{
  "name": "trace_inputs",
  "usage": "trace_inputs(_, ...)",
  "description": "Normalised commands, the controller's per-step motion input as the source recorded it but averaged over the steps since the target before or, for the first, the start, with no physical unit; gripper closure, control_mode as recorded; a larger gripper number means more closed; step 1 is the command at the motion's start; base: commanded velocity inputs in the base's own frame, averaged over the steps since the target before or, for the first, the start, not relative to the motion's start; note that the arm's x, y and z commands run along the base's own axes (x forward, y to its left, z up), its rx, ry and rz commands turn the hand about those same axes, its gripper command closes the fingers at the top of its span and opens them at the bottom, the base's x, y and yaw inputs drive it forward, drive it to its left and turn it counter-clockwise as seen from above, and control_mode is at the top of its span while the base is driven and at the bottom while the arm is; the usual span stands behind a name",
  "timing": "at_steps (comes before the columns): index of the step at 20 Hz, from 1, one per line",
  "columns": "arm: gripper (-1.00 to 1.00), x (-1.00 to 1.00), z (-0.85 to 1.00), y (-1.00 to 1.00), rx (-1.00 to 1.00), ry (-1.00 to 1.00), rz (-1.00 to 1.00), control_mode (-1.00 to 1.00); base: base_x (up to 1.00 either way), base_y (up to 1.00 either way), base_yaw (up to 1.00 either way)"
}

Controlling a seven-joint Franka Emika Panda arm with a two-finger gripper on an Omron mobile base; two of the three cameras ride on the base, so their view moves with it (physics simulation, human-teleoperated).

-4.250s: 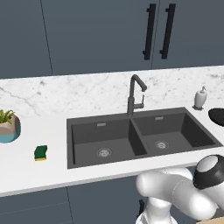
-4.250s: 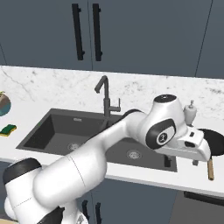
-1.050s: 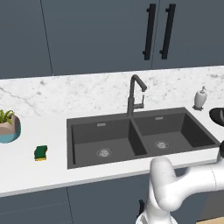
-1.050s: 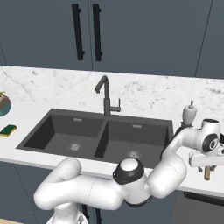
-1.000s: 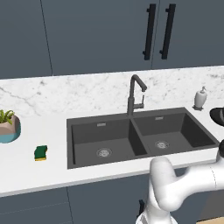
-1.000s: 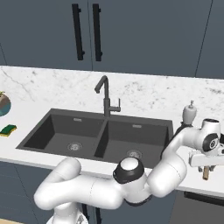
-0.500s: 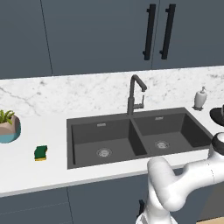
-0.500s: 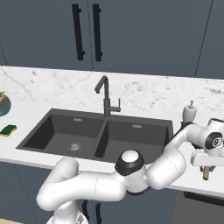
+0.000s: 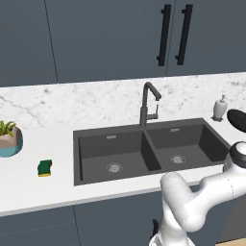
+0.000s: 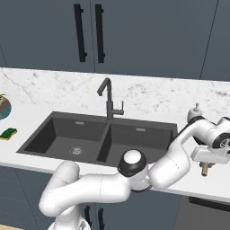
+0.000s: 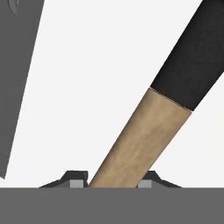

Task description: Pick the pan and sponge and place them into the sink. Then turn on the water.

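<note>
I am showing a glossy white arm (image 10: 90, 188) of rounded, bulging segments, with dark caps at my joints, and a pale boxy gripper (image 10: 208, 158) with small dark fingertips (image 11: 75, 178).

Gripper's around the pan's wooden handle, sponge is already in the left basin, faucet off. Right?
Not quite. The sponge isn't in the basin; the left base view shows it on the counter left of the sink, near the plant pot. The rest holds: in the hand view the gripper straddles the pan by its wooden handle, and no water runs from the faucet.
</note>
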Motion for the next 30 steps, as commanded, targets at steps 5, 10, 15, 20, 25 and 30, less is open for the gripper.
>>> trace_inputs(5, 1.0, -0.14, -0.01, 0.86, -0.17, -0.26, 0.0, -1.0, 0.0, 0.0, 0.0)
trace_inputs(10, 1.0, -0.8, 0.0, 0.56, -0.3, -0.16, -0.08, -1.0, 0.0, 0.0, 0.0)
trace_inputs(15, 1.0, -0.97, 0.0, 0.87, -0.3, -0.23, -0.02, -1.0, 0.0, 0.0, 0.0)
trace_inputs(20, 1.0, -0.82, 0.05, 1.0, -0.15, -0.22, 0.0, -1.0, 0.0, 0.0, 0.0)
trace_inputs(25, 1.0, -0.77, 0.29, 0.71, -0.11, -0.05, 0.15, -1.0, 0.0, 0.0, 0.0)
trace_inputs(30, 1.0, -0.39, 0.58, 0.37, -0.16, 0.01, 0.29, -1.0, 0.0, 0.0, 0.0)
